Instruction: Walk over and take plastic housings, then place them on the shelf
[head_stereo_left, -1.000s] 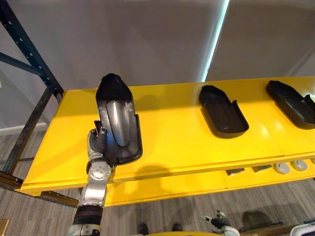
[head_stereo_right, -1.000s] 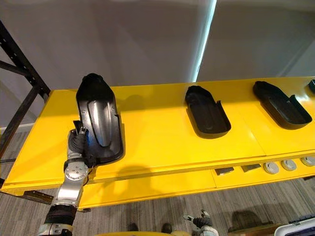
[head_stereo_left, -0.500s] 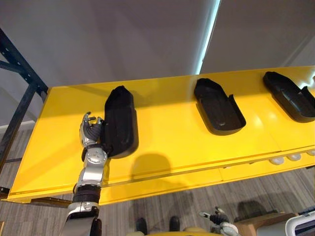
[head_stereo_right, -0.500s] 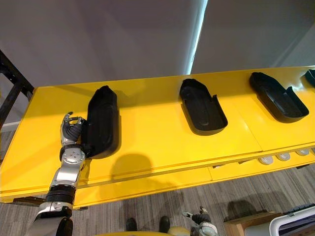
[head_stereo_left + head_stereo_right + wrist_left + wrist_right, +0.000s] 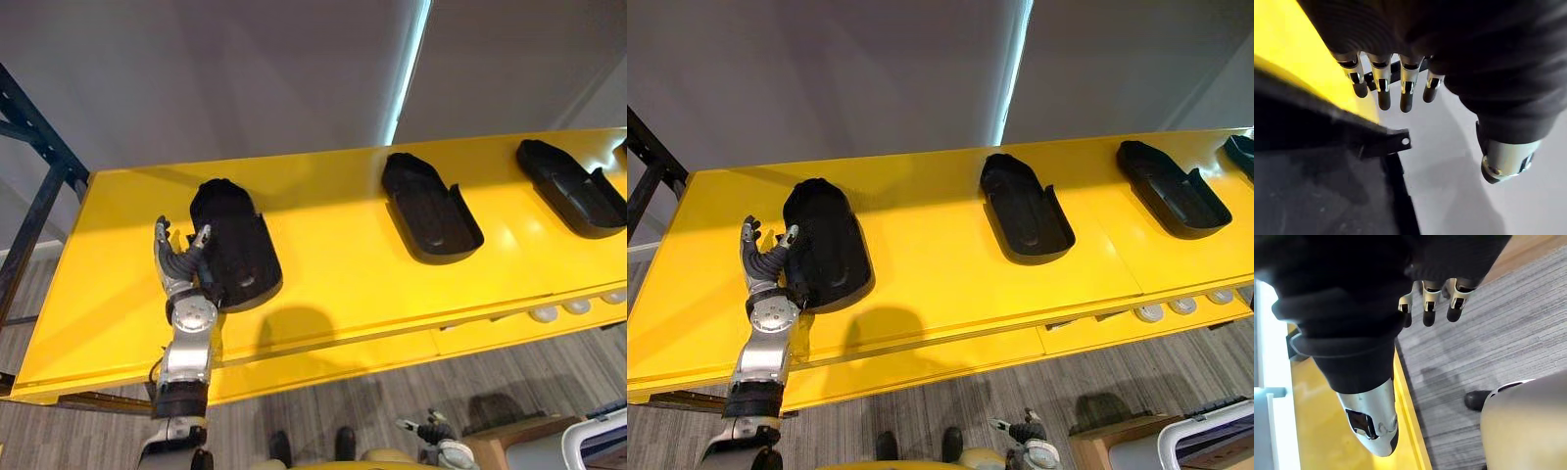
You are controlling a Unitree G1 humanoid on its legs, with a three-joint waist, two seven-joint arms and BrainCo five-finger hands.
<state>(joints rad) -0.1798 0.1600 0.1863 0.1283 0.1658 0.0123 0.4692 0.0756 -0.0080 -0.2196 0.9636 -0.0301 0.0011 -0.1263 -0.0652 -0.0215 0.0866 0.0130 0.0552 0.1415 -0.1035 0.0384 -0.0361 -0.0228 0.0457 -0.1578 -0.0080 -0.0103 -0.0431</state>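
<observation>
A plain grey wall with a bright vertical strip of light [image 5: 409,73] stands behind a long yellow shelf [image 5: 333,264], seen from above. A dark metal rack upright [image 5: 39,147] rises at the shelf's left end, and grey wood-grain flooring [image 5: 392,401] lies below its front edge.

Four black plastic housings lie in a row on the shelf, well apart from one another. The leftmost housing [image 5: 237,247] lies flat near the left end. The middle housing [image 5: 431,208] and the third housing [image 5: 573,186] lie hollow side up, each angled a little. A fourth housing [image 5: 1242,155] is cut off at the right edge.

The robot's left hand [image 5: 179,262] reaches up over the shelf's front edge and sits just beside the leftmost housing's left side. Its fingers [image 5: 1382,87] are straight and spread, holding nothing. Whether the hand touches the housing cannot be told. In the left wrist view, the housing's black rim and a small tab with a hole [image 5: 1393,143] lie close in front of the fingers.

The right hand [image 5: 431,432] hangs low over the floor, its fingers [image 5: 1430,308] relaxed and empty.

Small pale round objects [image 5: 1182,305] sit in a row under the shelf's right front edge.
</observation>
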